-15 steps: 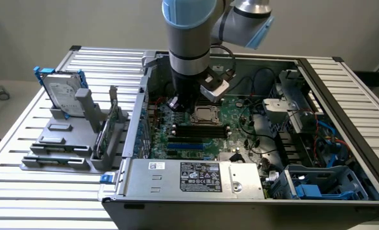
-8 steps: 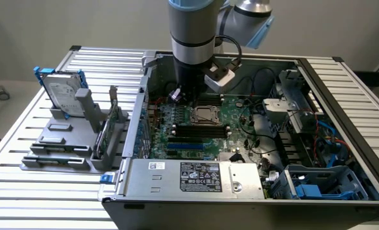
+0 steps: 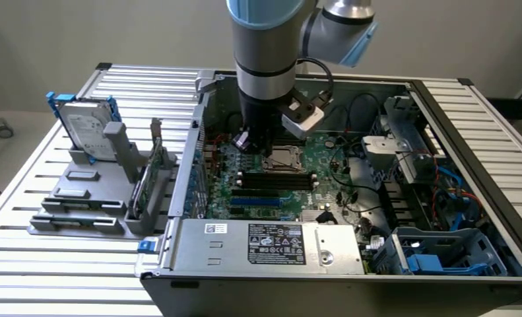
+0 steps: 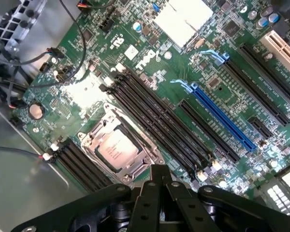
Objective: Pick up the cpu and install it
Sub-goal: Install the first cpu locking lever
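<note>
cpu: The cpu (image 4: 117, 150) is a small flat square chip with a silvery top. It sits in the socket (image 4: 120, 146) on the board (image 4: 217, 77), in the lower left middle of the wrist picture. In the exterior view it is in the middle of the frame (image 3: 284, 158), just under the arm.

socket: A metal frame goes around the chip. The chip looks like it is lying flat inside it.

how it will handle: I think it is light, stiff and thin. The top looks smooth, so it may slip. The underside is likely easy to hurt, so it should not be tipped or dropped. The best place to hold it is by two opposite edges, not the flat top.

gripper: The gripper (image 4: 157, 186) is at the bottom middle of the wrist picture. Its black fingers (image 4: 157, 175) are pressed close together with nothing between them.

chip and gripper: The chip is just beside the fingertips and not touching them. The gripper hangs above the board, close to the socket's edge.

around it: Long black slots (image 4: 159, 121) lie right next to the socket. A blue slot (image 4: 222, 116) is farther off to the right.
</note>
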Tool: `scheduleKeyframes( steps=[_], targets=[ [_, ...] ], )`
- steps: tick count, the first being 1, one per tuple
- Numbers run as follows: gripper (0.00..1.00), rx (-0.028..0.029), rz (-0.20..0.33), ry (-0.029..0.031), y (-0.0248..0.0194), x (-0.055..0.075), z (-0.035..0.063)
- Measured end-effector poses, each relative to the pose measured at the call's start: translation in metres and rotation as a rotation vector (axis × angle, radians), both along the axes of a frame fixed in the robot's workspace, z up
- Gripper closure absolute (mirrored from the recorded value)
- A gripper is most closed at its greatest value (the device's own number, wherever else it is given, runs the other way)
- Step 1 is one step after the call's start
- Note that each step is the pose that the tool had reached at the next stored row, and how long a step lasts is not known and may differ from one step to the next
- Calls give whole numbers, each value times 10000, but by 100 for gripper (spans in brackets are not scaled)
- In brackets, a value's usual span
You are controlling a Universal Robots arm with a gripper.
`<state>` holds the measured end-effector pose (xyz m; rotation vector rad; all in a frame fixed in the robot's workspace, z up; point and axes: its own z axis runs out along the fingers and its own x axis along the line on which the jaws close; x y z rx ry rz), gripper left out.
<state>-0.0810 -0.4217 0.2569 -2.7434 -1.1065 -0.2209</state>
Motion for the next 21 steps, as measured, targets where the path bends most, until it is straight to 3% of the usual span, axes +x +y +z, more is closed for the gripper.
scheduleKeyframes(
  steps=[8,21],
  targets=[
    [89,0,0,-12,10,0,-146],
    [89,5,28,-13,93,-65,-357]
  ],
)
